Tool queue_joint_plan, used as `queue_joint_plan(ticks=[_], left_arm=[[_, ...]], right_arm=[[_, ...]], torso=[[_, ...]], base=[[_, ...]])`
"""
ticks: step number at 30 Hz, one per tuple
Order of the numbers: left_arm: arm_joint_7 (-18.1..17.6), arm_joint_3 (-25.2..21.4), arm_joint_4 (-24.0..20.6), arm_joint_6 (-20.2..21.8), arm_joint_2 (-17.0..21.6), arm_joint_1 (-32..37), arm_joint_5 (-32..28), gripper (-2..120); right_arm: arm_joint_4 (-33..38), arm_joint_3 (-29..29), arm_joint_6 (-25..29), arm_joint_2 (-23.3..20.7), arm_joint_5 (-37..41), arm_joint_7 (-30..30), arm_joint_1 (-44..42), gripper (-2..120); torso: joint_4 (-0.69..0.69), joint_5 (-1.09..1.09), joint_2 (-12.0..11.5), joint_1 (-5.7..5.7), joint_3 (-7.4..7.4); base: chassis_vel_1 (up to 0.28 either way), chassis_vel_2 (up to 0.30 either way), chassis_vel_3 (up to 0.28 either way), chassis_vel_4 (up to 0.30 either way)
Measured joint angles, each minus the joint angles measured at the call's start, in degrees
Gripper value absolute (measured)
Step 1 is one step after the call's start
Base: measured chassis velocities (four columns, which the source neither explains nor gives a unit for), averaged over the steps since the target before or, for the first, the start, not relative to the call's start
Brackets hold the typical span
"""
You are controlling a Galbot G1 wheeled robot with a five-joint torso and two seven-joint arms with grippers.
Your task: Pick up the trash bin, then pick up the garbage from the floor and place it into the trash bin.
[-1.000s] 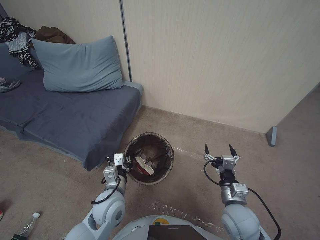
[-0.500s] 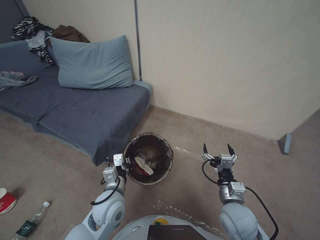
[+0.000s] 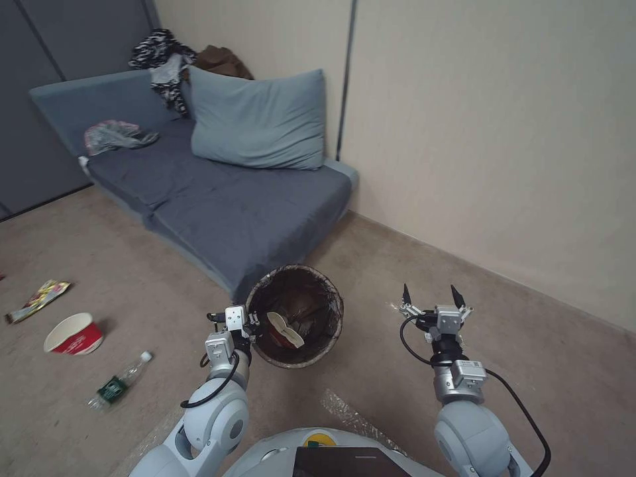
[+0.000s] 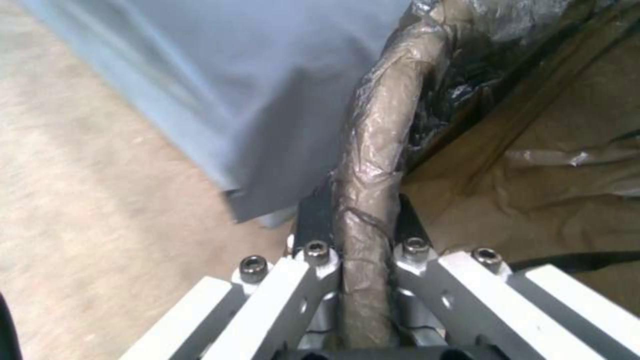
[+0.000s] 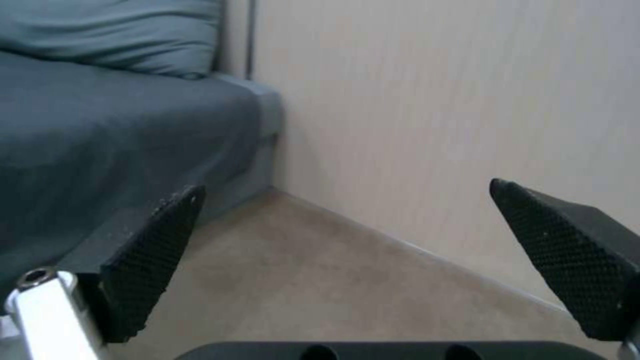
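The trash bin (image 3: 311,281), lined with a dark brown bag, hangs in front of me with a red-and-white cup and scraps inside. My left gripper (image 3: 250,323) is shut on its near left rim; the left wrist view shows the bag-wrapped rim (image 4: 373,165) pinched at the left gripper (image 4: 363,215). My right gripper (image 3: 430,296) is held out to the right of the bin, open and empty, its right gripper (image 5: 347,240) fingertips spread wide. Garbage lies on the floor at the left: a red-and-white paper cup (image 3: 73,334), a clear green-labelled bottle (image 3: 118,382) and a multicoloured wrapper (image 3: 38,299).
A grey-blue sofa bed (image 3: 218,199) with a pillow (image 3: 262,119), clothes (image 3: 162,66) and a plastic bag (image 3: 116,134) stands behind the bin. A beige wall (image 3: 503,132) runs along the right. Open carpet (image 3: 132,265) lies between me and the litter.
The whole head view has swung left, bringing the cup, bottle and wrapper into sight. Both arms and the bin keep the same place relative to me.
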Motion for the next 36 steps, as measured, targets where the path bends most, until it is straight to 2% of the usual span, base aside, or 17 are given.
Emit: queue_joint_plan(ticks=[14, 36], left_arm=[[0.0, 0.08, 0.1, -0.03, 0.0, -0.07, -0.28, 2], [0.04, 0.07, 0.07, -0.03, 0.03, -0.05, -0.35, 2]], right_arm=[[-0.1, -0.65, -0.7, -1.2, 0.11, 0.37, 1.08, 100], [0.04, -1.86, -1.05, -0.8, -0.08, 0.54, 1.71, 100]], torso=[[-0.01, 0.0, 0.0, 0.0, 0.0], [-0.01, 0.0, 0.0, 0.0, 0.0]], base=[[0.107, 0.1, 0.101, 0.103], [0.129, 0.127, 0.127, 0.123]])
